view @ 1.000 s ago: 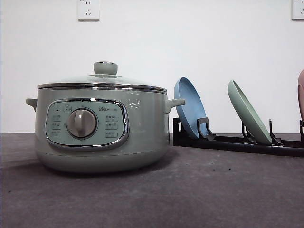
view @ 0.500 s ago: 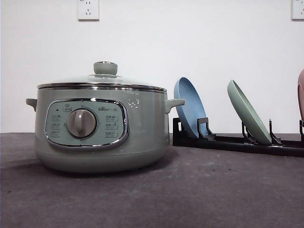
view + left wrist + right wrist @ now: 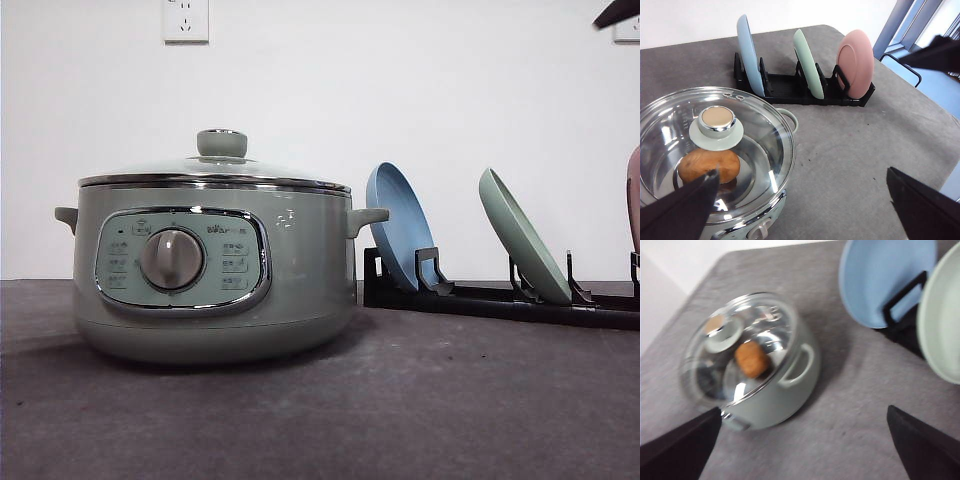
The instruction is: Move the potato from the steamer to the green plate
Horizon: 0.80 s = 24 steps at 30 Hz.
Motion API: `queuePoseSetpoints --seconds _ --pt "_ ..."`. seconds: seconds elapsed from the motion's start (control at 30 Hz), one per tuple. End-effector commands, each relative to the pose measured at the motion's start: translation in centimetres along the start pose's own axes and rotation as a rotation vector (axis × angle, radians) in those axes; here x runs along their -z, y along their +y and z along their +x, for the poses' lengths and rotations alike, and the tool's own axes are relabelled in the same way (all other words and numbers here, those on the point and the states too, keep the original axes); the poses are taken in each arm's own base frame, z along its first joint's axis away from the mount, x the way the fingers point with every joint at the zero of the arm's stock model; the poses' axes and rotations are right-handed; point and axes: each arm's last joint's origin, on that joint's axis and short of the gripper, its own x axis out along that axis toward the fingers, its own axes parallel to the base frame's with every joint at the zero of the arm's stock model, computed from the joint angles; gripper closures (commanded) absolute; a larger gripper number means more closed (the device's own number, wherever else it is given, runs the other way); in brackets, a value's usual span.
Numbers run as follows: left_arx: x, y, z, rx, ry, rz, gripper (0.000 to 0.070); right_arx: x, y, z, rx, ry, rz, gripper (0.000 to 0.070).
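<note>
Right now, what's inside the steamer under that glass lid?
Through the glass lid, one potato lies inside the steamer. The lid knob covers part of the pot's inside, so anything beneath it cannot be seen.

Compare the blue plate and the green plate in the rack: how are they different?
The blue plate is sky blue; the green plate is pale mint. In the rack, the blue plate stands in the slot nearest the steamer, and the green plate stands in the middle slot, beside a pink plate. Both are round, shallow, and lean on edge.
</note>
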Motion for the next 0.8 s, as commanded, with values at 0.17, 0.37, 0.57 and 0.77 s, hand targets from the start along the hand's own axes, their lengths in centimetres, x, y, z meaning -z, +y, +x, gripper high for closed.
queuePoseSetpoints --seconds 0.17,0.37,0.57,0.77 --pt "-0.6 -0.2 -0.2 0.010 -0.022 0.024 0.0000 -5.0 -2.5 5.8 0.090 0.052 0.040 0.0014" --pt "-0.6 -0.2 -0.2 0.010 -0.022 0.025 0.0000 -7.6 -5.1 10.7 0.195 0.085 0.061 0.0018" --pt "-0.6 -0.2 -0.2 0.009 -0.020 0.031 0.0000 -8.4 -7.4 14.8 0.243 0.117 0.077 0.0020" --pt "-0.6 -0.2 -0.2 0.009 -0.019 0.032 0.0000 -8.1 -9.3 17.8 0.246 0.103 0.099 0.0033"
